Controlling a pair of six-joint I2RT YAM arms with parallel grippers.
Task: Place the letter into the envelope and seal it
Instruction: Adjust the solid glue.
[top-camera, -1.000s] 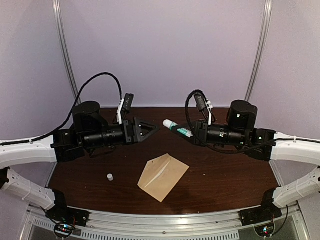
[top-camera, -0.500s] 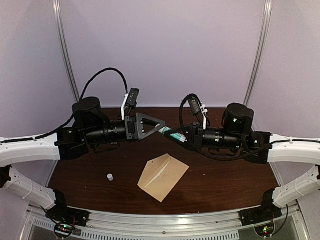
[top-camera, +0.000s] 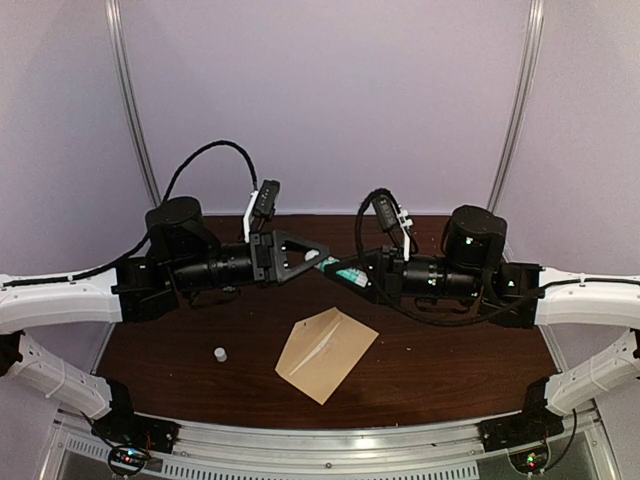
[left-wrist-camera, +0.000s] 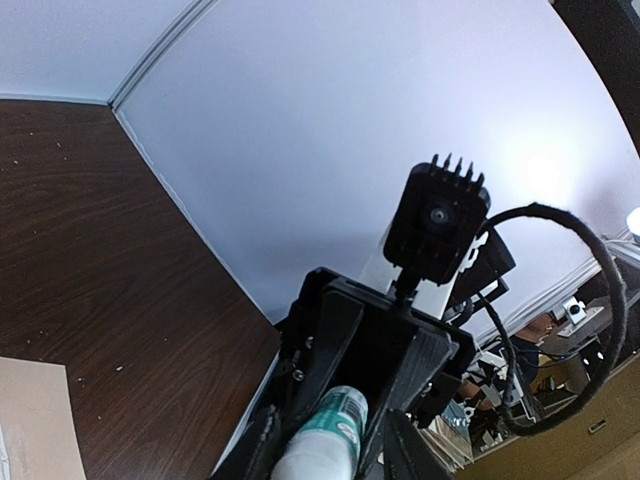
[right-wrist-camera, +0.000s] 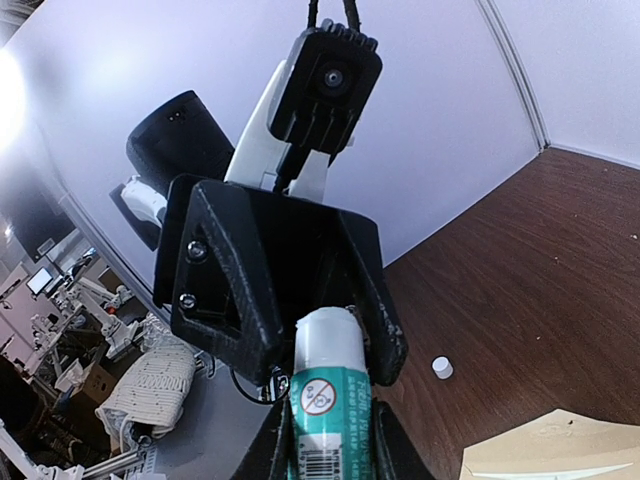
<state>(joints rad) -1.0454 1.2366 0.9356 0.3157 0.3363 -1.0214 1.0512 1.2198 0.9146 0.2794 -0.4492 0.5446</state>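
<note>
r grip (top-camera: 368, 274): clamped on glue stick (top-camera: 345, 268), mid-air
l grip (top-camera: 322, 257): around its tip, can't tell if pinching
envelope (top-camera: 325, 353): flat on table (top-camera: 450, 350); letter not visible
risk: opposing pull twists glue stick loose, drops

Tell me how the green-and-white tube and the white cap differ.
The tube is held off the table in the right gripper; the cap sits loose on it. The tube is long with a green printed label; the cap is tiny and plain white. The tube's white end lies between the left gripper's fingers; nothing touches the cap. Both show white.
</note>
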